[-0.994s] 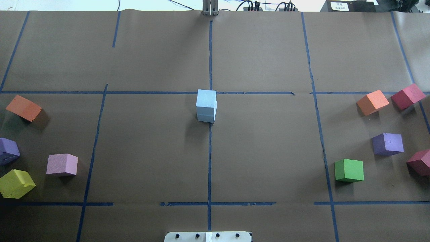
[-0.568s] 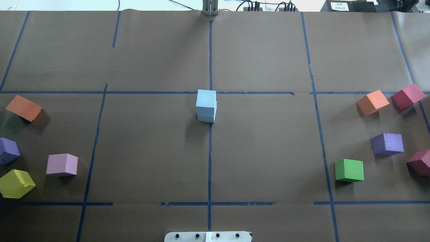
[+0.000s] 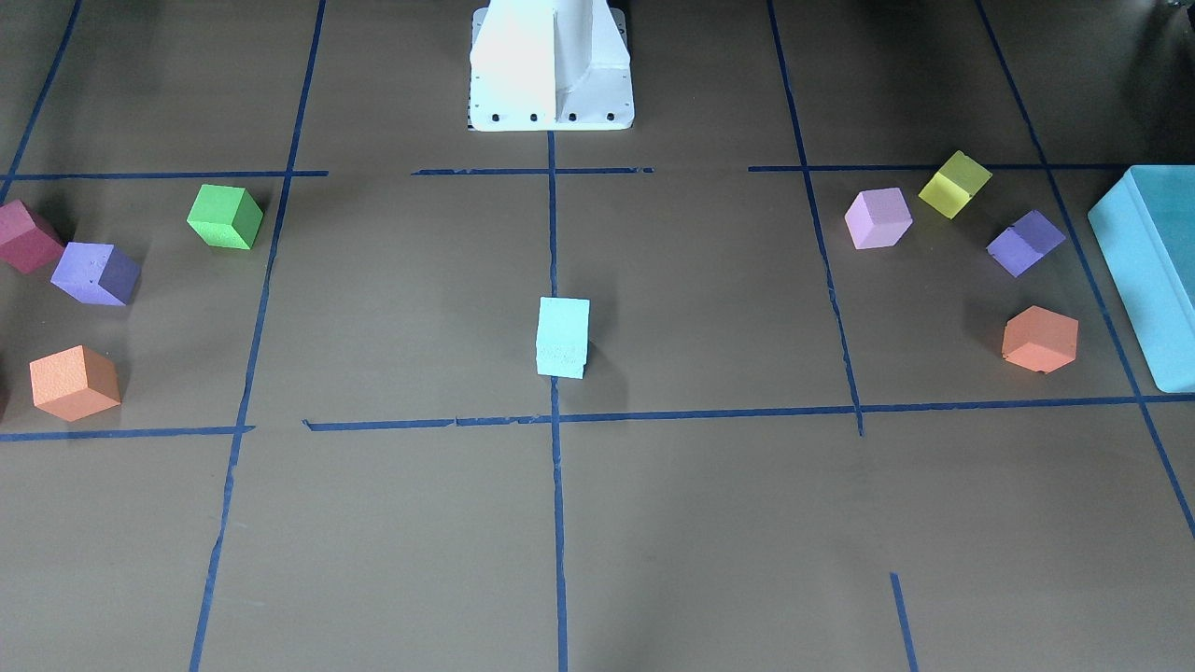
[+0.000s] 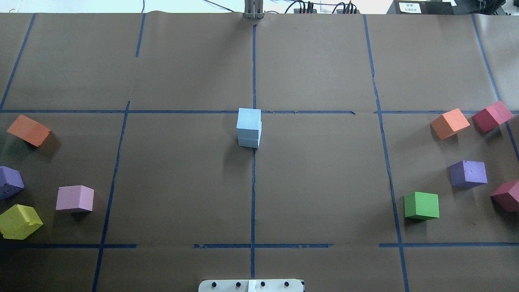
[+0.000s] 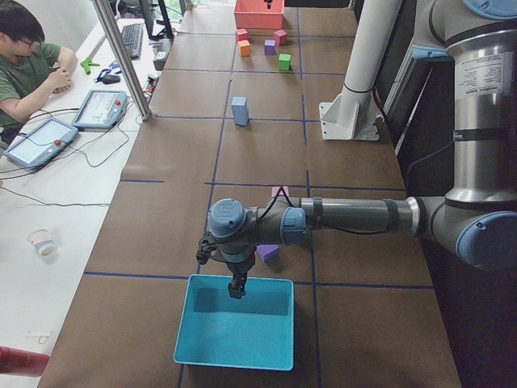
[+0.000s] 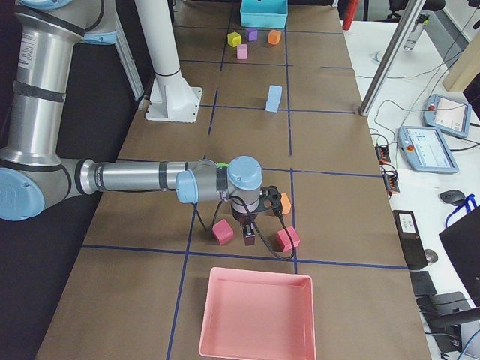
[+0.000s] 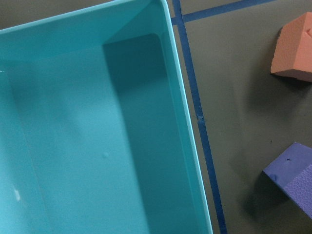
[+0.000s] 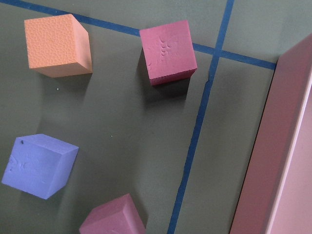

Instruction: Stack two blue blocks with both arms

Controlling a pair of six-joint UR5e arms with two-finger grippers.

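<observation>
A brown-papered tabletop [image 4: 182,190] is stretching across every view, with blue tape lines [image 4: 253,194] dividing it into squares. The white base column [image 3: 551,65] is standing at the robot's edge of it.

The two blue blocks [image 4: 248,127] are sitting one on top of the other at the middle of the tabletop. They are resting on the centre tape line, just beside its crossing with a cross line. Their edges are lining up almost flush, and nothing is touching them.

Both arms are reaching out low, well apart from the stack. In the exterior left view the left arm [image 5: 355,217] is stretching across the table end on the robot's left. The left claw [image 5: 236,293] is pointing down over the teal bin [image 5: 242,335]. In the exterior right view the right arm [image 6: 135,178] is doing likewise at the opposite end. The right claw [image 6: 248,240] is hanging between two crimson cubes [image 6: 223,232], close to the pink tray [image 6: 255,315]. Each claw is showing only in its side view, and both are spread wide open.

The other coloured cubes are lying scattered near the two ends, among them a green cube [image 4: 421,205] on the robot's right and a yellow cube [image 4: 19,221] on its left. An operator [image 5: 24,61] is sitting at a side desk.
</observation>
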